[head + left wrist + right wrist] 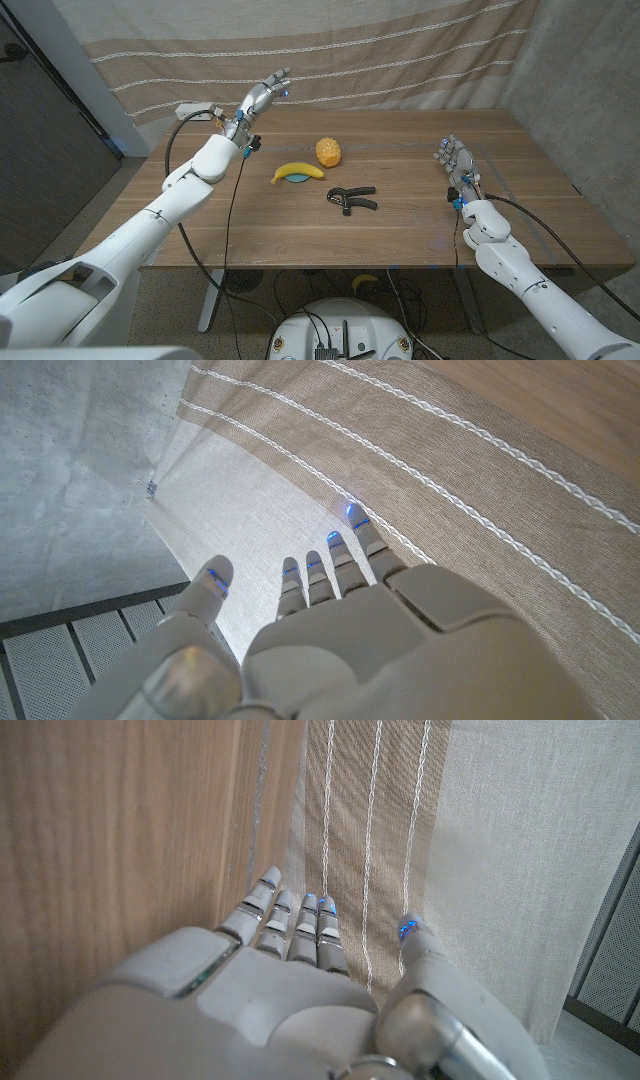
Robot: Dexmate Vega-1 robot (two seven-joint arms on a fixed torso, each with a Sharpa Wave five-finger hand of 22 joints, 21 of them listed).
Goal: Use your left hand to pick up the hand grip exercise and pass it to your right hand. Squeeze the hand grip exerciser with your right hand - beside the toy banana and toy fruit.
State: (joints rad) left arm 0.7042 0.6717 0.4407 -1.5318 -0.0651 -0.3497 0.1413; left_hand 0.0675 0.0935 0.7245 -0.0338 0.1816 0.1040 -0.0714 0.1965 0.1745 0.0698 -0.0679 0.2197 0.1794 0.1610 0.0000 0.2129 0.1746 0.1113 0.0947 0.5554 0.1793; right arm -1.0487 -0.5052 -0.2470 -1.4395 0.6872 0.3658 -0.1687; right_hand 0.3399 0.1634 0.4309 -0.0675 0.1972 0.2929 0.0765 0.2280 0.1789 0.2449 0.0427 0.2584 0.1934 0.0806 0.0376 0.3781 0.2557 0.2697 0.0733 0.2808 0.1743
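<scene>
The black hand grip exerciser (351, 199) lies on the wooden table (400, 235) near its middle, just in front of the yellow toy banana (297, 172) and the orange toy fruit (328, 151). My left hand (262, 99) is raised above the table's far left corner, fingers extended and apart, holding nothing; the left wrist view shows the same hand (340, 630) against the curtain. My right hand (455, 160) stands at the table's right side, fingers straight and empty. In the right wrist view the hand (290, 980) points along the tabletop toward the curtain.
A striped beige curtain (330, 50) hangs behind the table. A white power strip (195, 112) with a cable sits at the far left corner. A small blue disc (296, 181) lies under the banana. Grey concrete wall (585, 80) stands at the right.
</scene>
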